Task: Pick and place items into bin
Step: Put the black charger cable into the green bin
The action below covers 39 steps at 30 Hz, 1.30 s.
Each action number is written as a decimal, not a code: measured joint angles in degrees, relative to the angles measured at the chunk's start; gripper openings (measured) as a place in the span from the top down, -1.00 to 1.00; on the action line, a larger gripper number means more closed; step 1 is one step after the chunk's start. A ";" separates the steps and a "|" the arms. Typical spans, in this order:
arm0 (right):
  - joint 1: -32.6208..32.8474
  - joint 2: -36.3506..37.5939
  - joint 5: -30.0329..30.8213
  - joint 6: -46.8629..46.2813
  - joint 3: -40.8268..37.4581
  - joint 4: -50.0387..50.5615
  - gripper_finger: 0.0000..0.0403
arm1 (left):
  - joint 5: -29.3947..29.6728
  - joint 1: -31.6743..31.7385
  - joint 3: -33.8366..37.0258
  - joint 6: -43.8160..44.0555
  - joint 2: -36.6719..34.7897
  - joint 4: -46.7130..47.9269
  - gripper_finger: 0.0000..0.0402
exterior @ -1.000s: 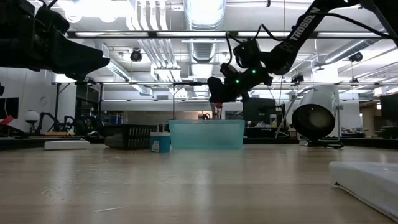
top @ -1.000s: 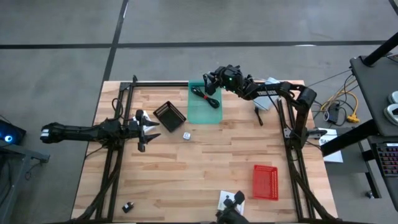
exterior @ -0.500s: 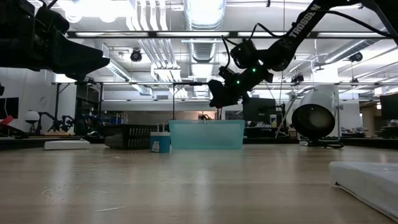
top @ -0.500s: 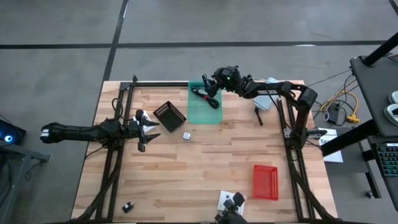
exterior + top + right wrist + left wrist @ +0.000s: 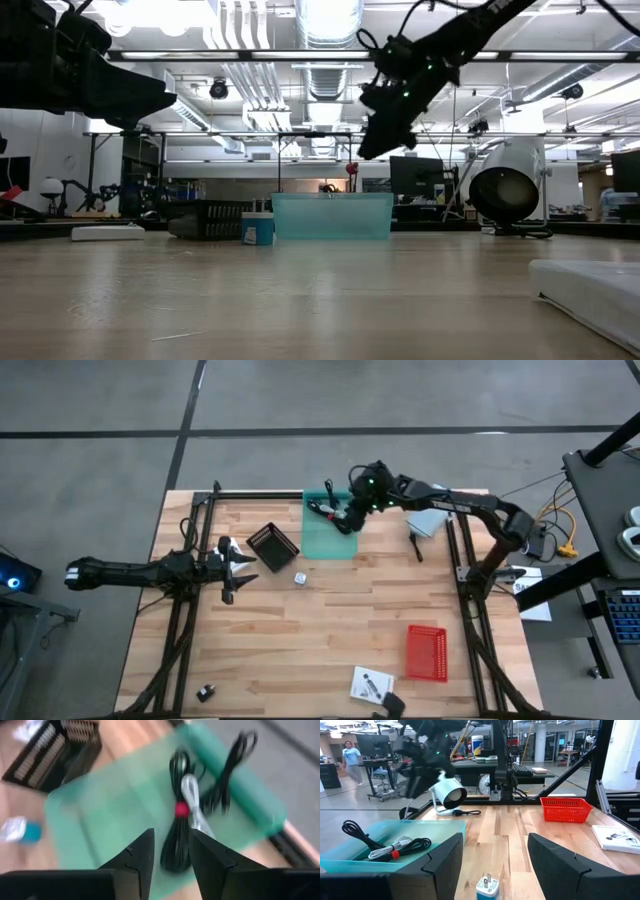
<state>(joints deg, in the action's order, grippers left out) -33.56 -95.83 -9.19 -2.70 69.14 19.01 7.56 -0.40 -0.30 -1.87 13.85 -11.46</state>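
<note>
My right gripper (image 5: 350,520) hangs above green bin (image 5: 316,542), fingers slightly apart, empty. Black cable (image 5: 181,827) lies inside bin. Left gripper (image 5: 243,566) half open, waiting beside black tray (image 5: 272,546).

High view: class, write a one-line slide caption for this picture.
Right hand hovers over the green bin holding a coiled black cable; left hand waits by the tiny white cube.

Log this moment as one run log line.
right gripper: open, above green bin | coiled black cable: in bin | left gripper: open, idle by black tray | white cube: on table
</note>
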 joint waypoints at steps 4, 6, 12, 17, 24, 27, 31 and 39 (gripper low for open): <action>0.89 3.96 0.13 -2.70 -0.30 8.06 0.50 | -0.01 0.01 0.00 -0.01 0.00 0.00 -0.04; 1.24 5.57 0.15 -4.68 -0.83 10.50 0.52 | 0.00 0.02 0.00 -0.01 0.00 0.00 -0.04; 1.35 8.95 0.35 -11.27 -3.06 17.83 0.58 | 0.01 0.02 0.00 0.00 -0.02 0.00 -0.04; 1.64 9.50 0.33 -14.96 -4.21 25.03 0.62 | 0.00 0.01 0.00 -0.02 0.04 0.00 -0.04; 4.92 9.50 0.27 -17.58 -6.66 28.15 0.61 | 0.00 0.01 0.00 -0.02 0.00 -0.01 -0.04; 6.64 9.50 0.55 -19.10 -7.26 28.38 0.63 | -0.01 0.01 0.00 0.00 0.00 -0.01 -0.04; 9.72 9.51 6.30 -22.01 -7.32 31.80 0.67 | 0.00 0.00 0.00 -0.01 0.00 -0.01 -0.04; 18.39 11.01 19.06 -32.14 -8.03 39.29 0.73 | 0.01 0.02 0.00 -0.01 0.00 0.00 -0.04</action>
<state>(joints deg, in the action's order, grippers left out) -15.16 -84.82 9.87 -34.83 61.11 58.29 7.57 -0.39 -0.30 -1.87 13.85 -11.47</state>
